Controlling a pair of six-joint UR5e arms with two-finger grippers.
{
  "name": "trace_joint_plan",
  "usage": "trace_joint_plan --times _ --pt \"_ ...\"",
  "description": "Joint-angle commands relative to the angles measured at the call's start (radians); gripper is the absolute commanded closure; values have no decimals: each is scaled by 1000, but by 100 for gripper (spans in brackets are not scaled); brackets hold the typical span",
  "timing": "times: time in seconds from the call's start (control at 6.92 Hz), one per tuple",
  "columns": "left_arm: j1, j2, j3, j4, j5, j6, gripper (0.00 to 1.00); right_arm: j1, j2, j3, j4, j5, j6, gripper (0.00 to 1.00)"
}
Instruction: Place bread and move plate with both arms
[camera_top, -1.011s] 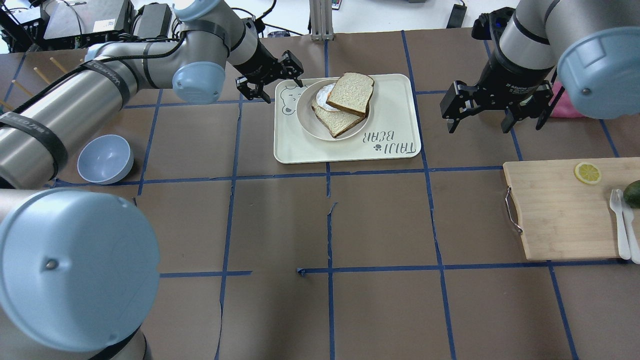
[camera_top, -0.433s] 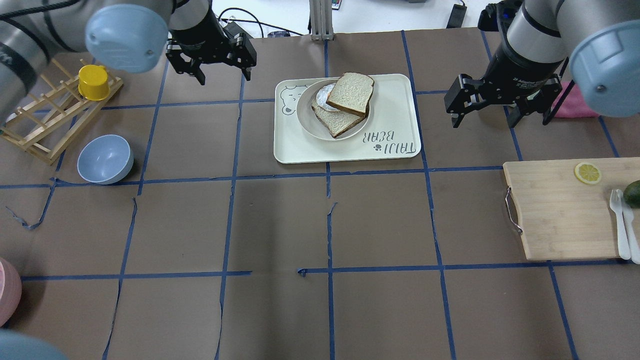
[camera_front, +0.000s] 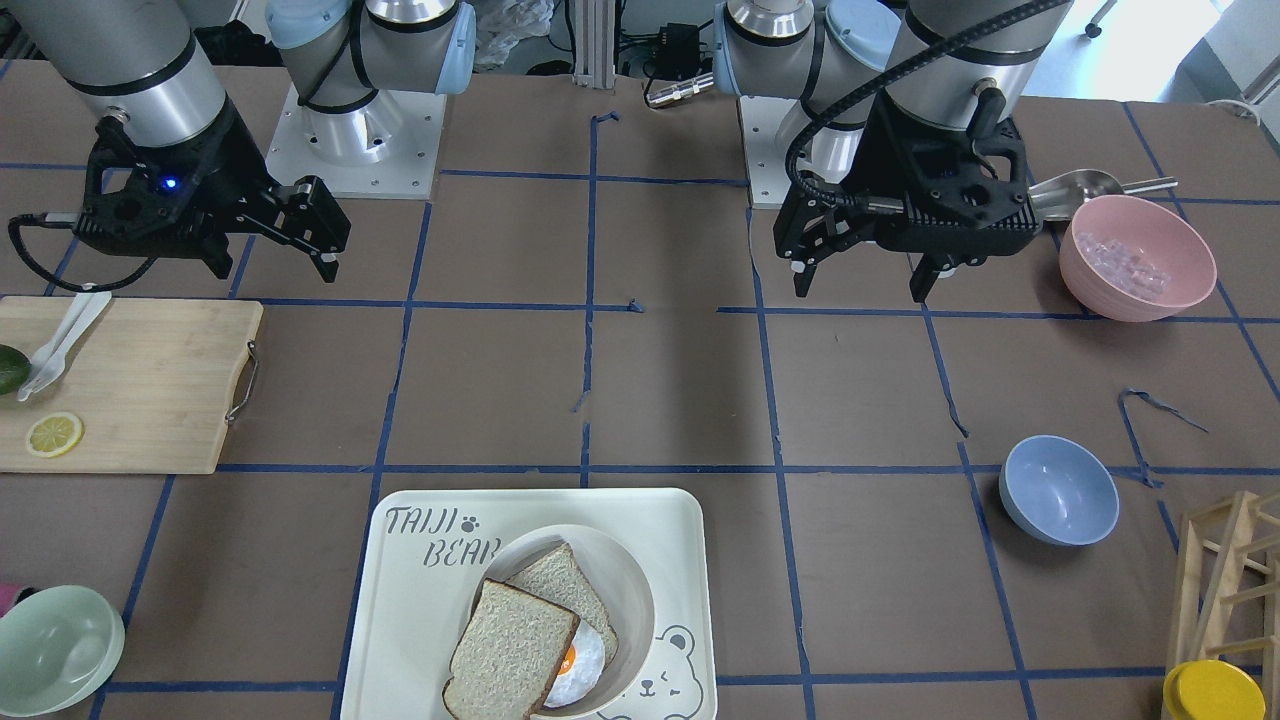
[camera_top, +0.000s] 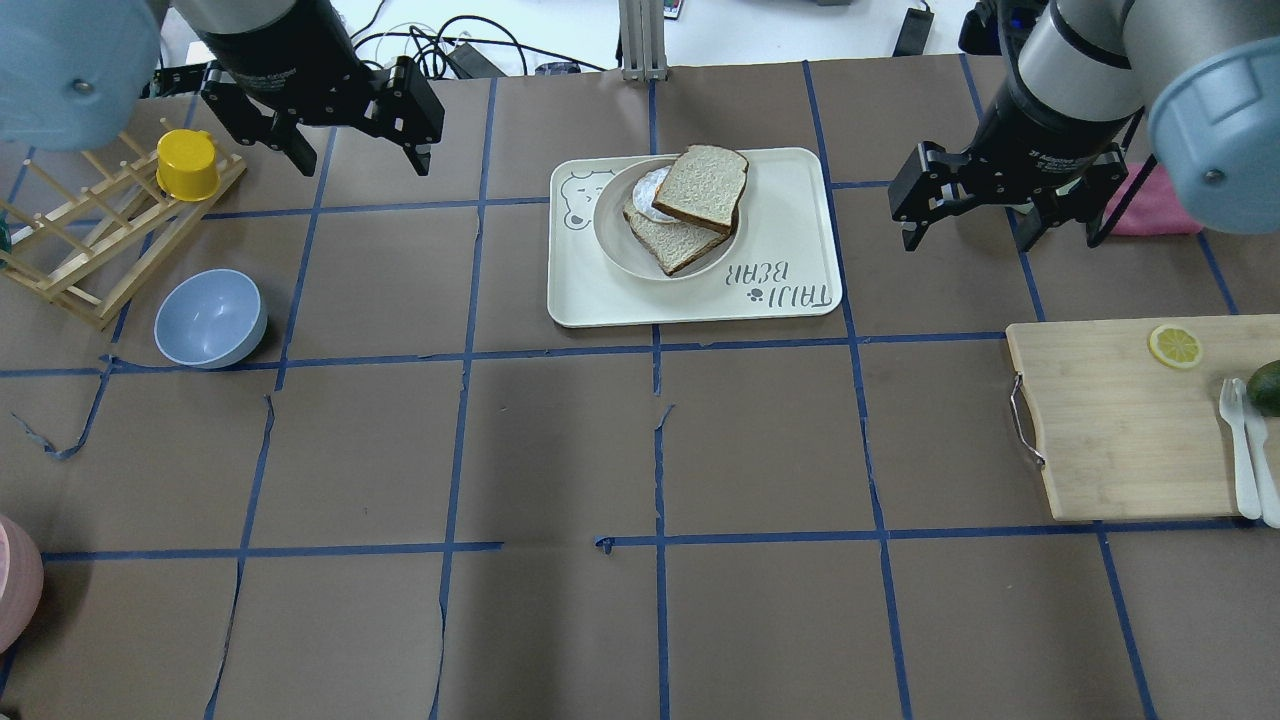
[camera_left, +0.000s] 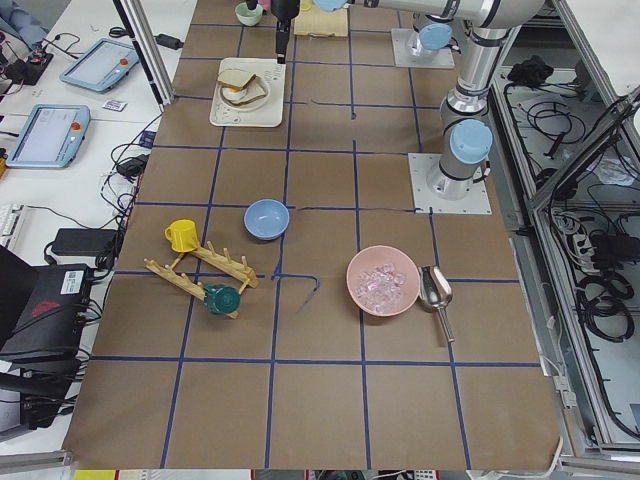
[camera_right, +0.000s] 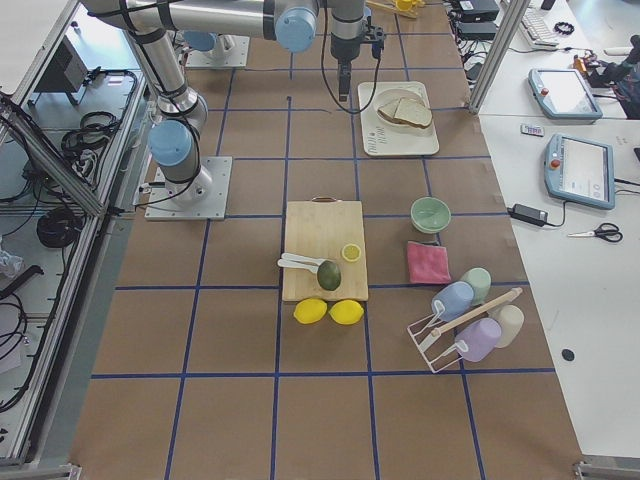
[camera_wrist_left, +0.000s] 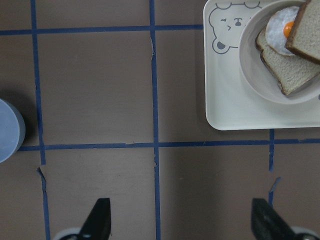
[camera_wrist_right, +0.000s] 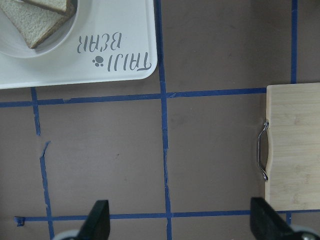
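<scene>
The bread (camera_top: 702, 185) lies on top of a smaller slice and a fried egg (camera_front: 580, 668) in the round cream plate (camera_top: 606, 232). The plate sits on the bear-print tray (camera_top: 790, 215) at the far middle of the table. My left gripper (camera_top: 360, 160) hangs open and empty well to the left of the tray. My right gripper (camera_top: 965, 238) hangs open and empty to the right of the tray. The left wrist view shows the bread (camera_wrist_left: 309, 31) and the plate (camera_wrist_left: 250, 75) at its top right, beyond my left gripper (camera_wrist_left: 182, 222). The right wrist view shows my right gripper (camera_wrist_right: 180, 222) over bare table.
A blue bowl (camera_top: 210, 318) and a wooden rack (camera_top: 90, 260) with a yellow cup (camera_top: 187, 163) stand at the left. A cutting board (camera_top: 1120, 430) with a lemon slice (camera_top: 1175, 346) lies at the right. A pink bowl (camera_front: 1137, 257) stands near the left arm's base.
My left gripper has swung away from the plate's left rim to the left and risen high above the table. My right gripper has hardly moved. The bread and plate have not moved.
</scene>
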Motion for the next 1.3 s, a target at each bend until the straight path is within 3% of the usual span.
trace_joint_plan --times 0.0,1.16 --pt "78 38 -55 5 -14 45 0 0 0 1 -5 6 0 0" --pt "102 38 -56 23 -13 30 0 0 -21 -9 10 -6 0 0"
